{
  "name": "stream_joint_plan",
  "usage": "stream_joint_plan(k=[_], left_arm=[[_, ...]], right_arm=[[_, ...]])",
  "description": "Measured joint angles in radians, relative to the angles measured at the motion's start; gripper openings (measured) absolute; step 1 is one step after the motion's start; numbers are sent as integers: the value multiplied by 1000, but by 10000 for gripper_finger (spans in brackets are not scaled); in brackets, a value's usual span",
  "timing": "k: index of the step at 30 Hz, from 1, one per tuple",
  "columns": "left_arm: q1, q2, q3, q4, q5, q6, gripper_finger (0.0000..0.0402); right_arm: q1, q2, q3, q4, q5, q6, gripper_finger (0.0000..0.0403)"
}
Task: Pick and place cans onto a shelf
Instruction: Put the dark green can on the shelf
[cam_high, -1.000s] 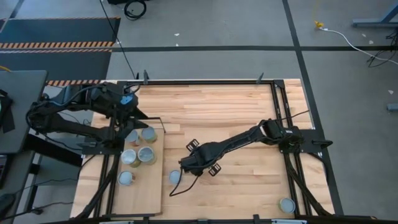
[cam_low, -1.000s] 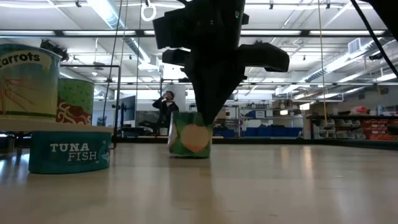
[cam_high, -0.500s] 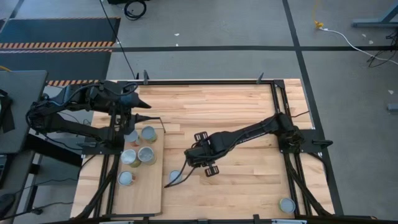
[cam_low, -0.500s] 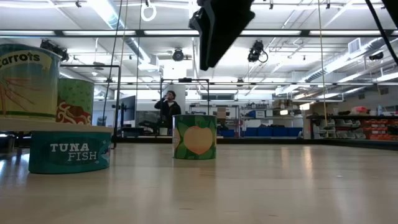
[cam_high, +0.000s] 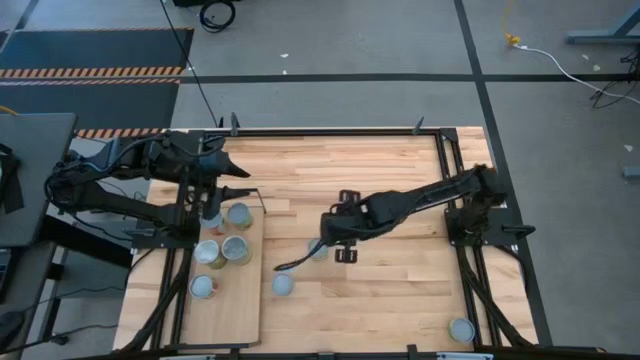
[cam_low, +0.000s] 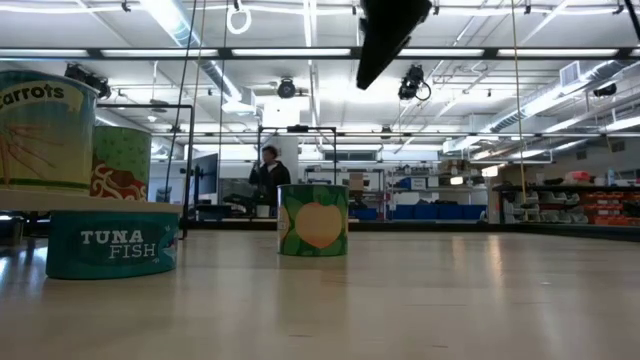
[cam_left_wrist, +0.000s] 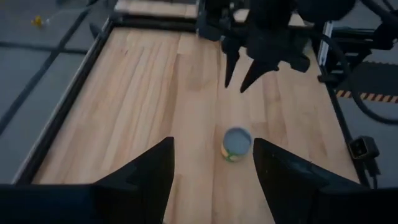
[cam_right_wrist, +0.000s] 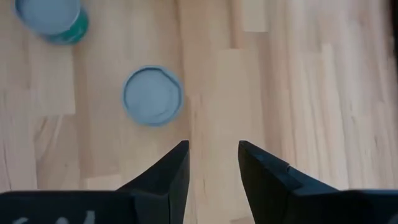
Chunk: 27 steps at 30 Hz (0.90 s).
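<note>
Fingers parted and empty, the right gripper (cam_high: 338, 226) hangs above the tabletop (cam_high: 400, 180) — beside a green-labelled can (cam_high: 283, 284).

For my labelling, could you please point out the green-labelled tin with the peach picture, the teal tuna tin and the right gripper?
Green-labelled peach tin (cam_low: 313, 220), low view, label front.
Teal tuna tin (cam_low: 112, 244), low view, side label.
Right gripper (cam_right_wrist: 212, 163), right wrist view, between fingertips.

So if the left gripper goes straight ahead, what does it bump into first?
Probably the lone can: it sits just ahead, between the left gripper's open fingers. The right gripper hangs beyond it, though depth is hard to judge.
</note>
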<state>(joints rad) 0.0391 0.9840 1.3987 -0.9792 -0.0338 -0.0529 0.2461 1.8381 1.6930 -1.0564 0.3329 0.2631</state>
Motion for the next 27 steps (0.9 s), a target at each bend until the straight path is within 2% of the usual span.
stream_joint_plan(k=[4, 7, 10, 14, 20, 27], left_arm=[[3, 9, 1, 126, -2, 64, 223], [5, 35, 0, 238, 36, 94, 223], [5, 66, 1, 357, 134, 88, 236], [4, 141, 1, 472, 229, 34, 277], [0, 258, 1, 453, 178, -27, 343], [-32, 359, 0, 439, 67, -68, 350]], right_arm=[[-4, -134, -154, 125, 59, 83, 144], [-9, -235, -285, 249, 102, 145, 144], [-21, -336, -421, 391, 160, 199, 145], [-48, -464, -569, 517, 216, 219, 149], [-98, -671, -686, 561, 236, 249, 173], [-118, -853, -839, 621, 248, 90, 233]])
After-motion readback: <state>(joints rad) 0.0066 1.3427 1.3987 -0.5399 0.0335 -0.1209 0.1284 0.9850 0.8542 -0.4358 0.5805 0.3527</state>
